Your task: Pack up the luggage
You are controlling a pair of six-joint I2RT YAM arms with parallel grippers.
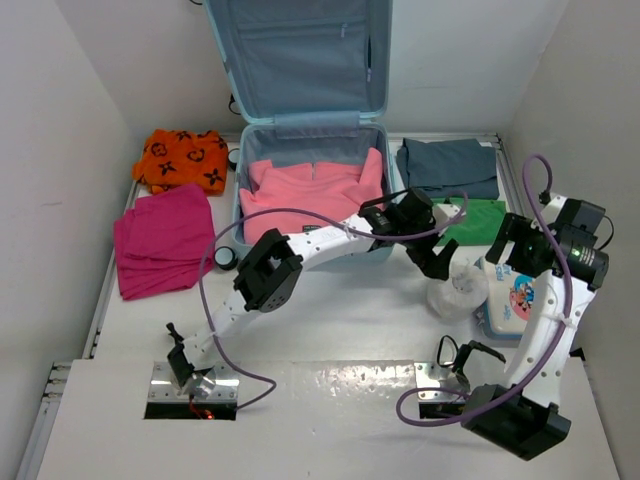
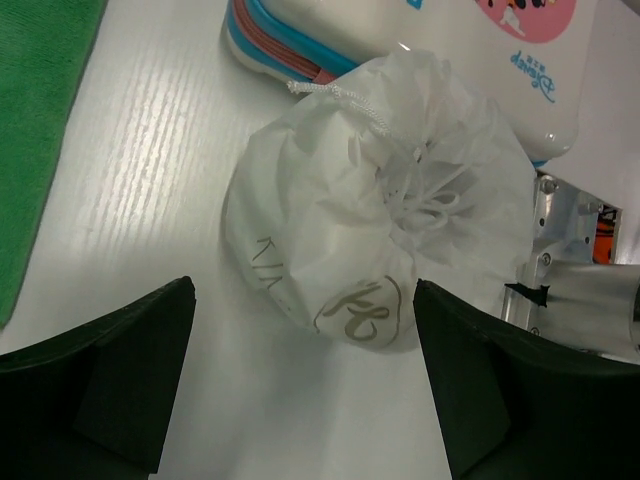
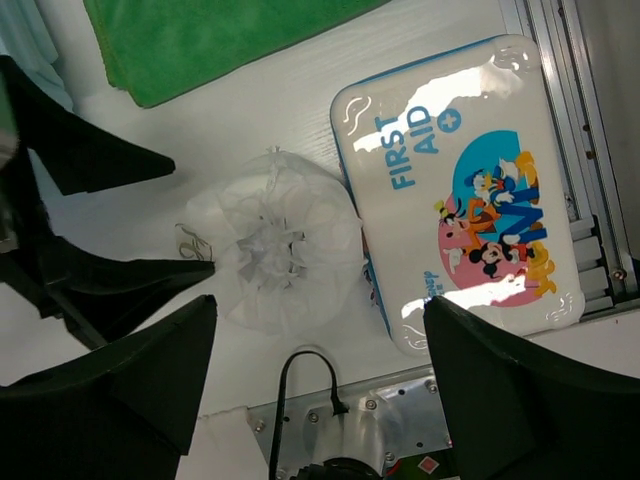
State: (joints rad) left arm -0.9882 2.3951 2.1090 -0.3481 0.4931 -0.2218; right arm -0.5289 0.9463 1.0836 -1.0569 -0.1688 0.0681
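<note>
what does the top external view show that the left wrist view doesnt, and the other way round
Only top external: the open luggage holding a pink garment, with orange clothes, magenta towels and grey-blue clothes beside it. Only left wrist: the script logo and knotted drawstring on the white bag. Both: that bag, the first-aid box, the green cloth, and the open left end effector near the bag.

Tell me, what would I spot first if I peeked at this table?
Probably the big open blue suitcase at the far edge, with a pink sweater lying inside. Next, the bright orange cloth with black shapes at the far left, and the cartoon first-aid box on the right. Beside that box sits a white bag, with the left hand open above it.
</note>
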